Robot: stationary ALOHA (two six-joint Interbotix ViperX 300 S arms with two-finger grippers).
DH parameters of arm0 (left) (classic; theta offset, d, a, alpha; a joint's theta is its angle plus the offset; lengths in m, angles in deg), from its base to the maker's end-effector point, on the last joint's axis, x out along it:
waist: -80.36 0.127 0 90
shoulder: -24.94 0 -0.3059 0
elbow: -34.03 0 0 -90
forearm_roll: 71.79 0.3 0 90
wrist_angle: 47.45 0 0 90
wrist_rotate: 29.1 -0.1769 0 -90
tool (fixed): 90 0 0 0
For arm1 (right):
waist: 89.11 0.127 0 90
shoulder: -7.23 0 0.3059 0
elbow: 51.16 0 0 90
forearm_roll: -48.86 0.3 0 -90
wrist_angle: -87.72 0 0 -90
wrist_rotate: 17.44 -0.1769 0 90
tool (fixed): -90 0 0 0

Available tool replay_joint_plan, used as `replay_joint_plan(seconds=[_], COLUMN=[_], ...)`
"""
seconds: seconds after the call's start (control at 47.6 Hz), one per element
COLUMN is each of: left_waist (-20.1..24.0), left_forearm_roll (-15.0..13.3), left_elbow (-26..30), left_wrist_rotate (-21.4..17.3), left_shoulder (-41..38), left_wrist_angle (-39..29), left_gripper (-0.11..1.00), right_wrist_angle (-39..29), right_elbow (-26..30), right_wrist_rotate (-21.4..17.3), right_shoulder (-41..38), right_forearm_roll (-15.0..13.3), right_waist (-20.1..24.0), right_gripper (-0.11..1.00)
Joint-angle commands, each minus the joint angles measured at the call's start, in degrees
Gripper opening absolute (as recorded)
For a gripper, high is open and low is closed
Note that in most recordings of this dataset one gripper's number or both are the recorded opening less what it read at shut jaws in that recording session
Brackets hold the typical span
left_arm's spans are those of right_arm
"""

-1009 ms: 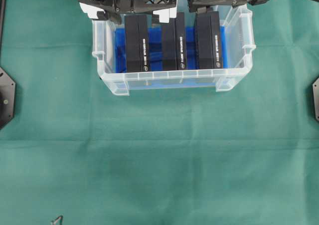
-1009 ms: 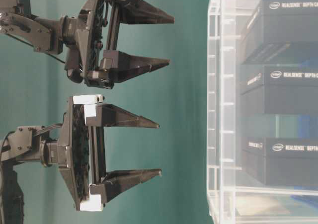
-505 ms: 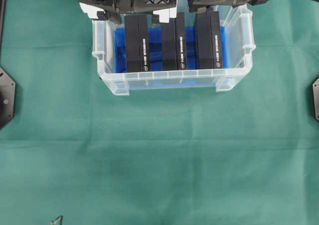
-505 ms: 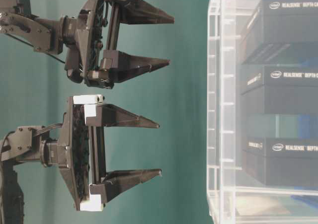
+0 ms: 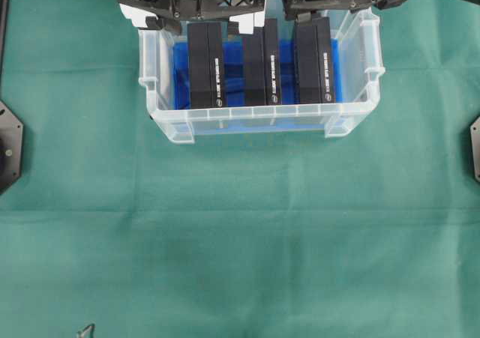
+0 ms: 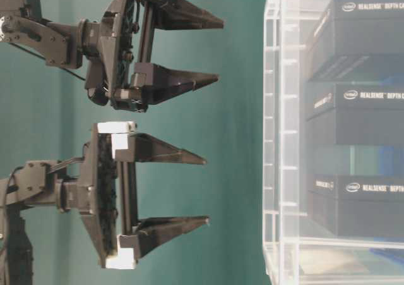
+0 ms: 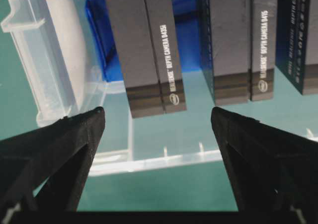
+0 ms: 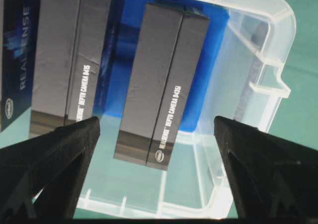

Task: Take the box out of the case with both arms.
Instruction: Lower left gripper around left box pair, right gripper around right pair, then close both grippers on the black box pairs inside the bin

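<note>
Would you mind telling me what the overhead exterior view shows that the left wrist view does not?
Only the overhead view shows the whole case on the green cloth, with all three black boxes side by side inside it, and the right end effector above the right box.

Only the left wrist view makes the "DEPTH CAMERA D435i" print on the left box readable, framed by the open left end effector.

Both show the blue lining and the middle box.
</note>
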Motion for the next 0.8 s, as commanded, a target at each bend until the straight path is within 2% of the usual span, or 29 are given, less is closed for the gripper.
replay_joint_plan(seconds=[0.0, 0.357, 0.778], left_waist=[0.09, 0.53, 0.97], left_forearm_roll=[0.62, 0.62, 0.62], left_elbow=[-0.53, -7.65, -15.82], left_wrist_rotate=[0.09, 1.58, 2.72], left_shoulder=[1.41, 2.90, 3.16], left_wrist_angle=[1.49, 6.15, 15.64], left_gripper=[0.84, 0.84, 0.84], right_wrist_angle=[1.05, 4.31, 11.16], right_elbow=[0.18, -2.46, -9.58], right_wrist_rotate=[-0.09, -0.09, -1.14], right_shoulder=[0.35, -0.70, -0.79], right_forearm_roll=[-0.09, -0.09, -0.18], right_waist=[0.18, 0.26, 0.26], right_gripper=[0.93, 0.93, 0.93])
